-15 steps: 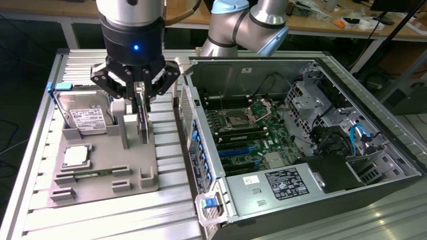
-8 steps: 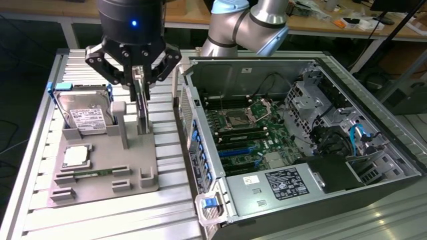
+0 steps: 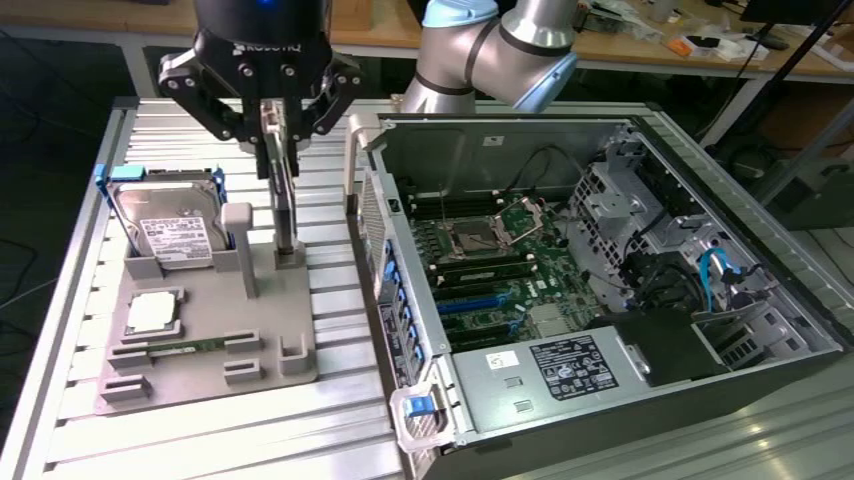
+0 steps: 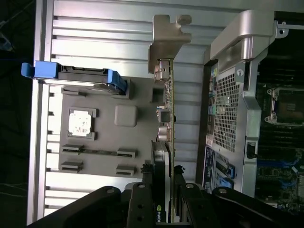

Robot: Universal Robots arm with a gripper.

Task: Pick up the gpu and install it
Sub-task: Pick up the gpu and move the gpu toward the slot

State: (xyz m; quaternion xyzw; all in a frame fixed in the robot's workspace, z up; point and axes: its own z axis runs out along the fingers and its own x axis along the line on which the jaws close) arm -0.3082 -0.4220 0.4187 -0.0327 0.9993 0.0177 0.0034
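Above the grey tray [image 3: 200,385], near its edge that faces the open computer case [image 3: 470,150], the gripper [image 3: 276,135] hangs straight down with its fingers [image 3: 244,128] drawn narrow onto the gpu [image 3: 282,195]. They pinch the thin board by its two flat faces near its upper end. The card stands on edge, and its lower end reaches down to a small upright post of the tray. I cannot tell whether it sits in that post's slot or has just cleared it.

The tray seems built to present each part for a straight downward grasp. The card is propped upright so its faces are free for the pads, and in the wrist view its silver bracket [image 4: 164,42] juts out at the end away from the fingers, clear of the grip. On the tray's far side from the case, the hard drive [image 3: 171,232] leans in its blue-handled cradle. A processor chip [image 3: 154,313] lies flat in its own recess, and a narrow memory stick [image 3: 187,347] stands on its long edge between two slotted holders.

The arm [image 3: 507,40] reaches in from behind the case and bends back over the tray, so the wrist points down in line with the card
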